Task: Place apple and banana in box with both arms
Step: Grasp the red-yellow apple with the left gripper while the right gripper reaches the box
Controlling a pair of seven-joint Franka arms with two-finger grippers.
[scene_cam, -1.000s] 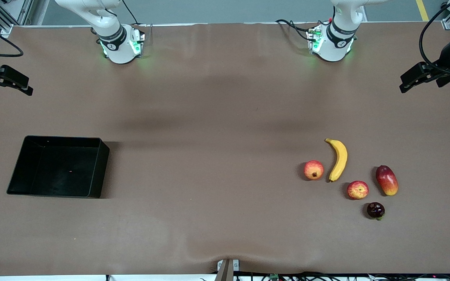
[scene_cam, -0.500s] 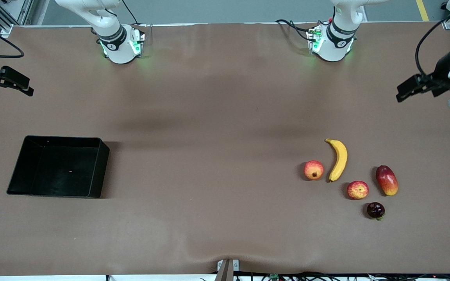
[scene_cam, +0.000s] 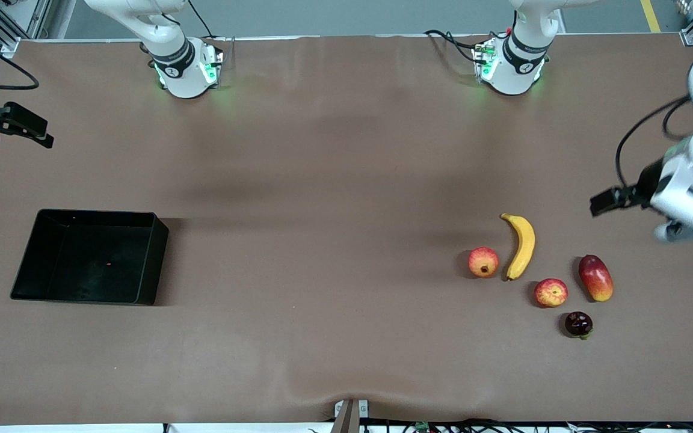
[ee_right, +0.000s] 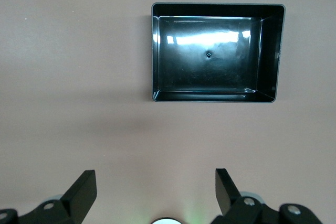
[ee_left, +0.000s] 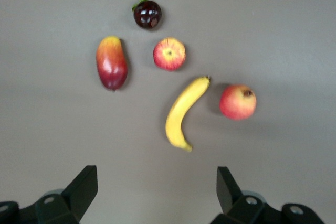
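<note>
Front view: the apple and the banana lie apart toward the left arm's end of the table, the apple nearer the camera; the box sits well apart toward the right arm's end. Left gripper, spread wide and holding nothing, hovers near the fruit. Right gripper, wide apart and empty, waits partly cut off at the frame's edge.

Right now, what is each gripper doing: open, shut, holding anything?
Left gripper: open, empty, above the table near the long curved yellow banana.
Right gripper: open, empty, waiting.
</note>
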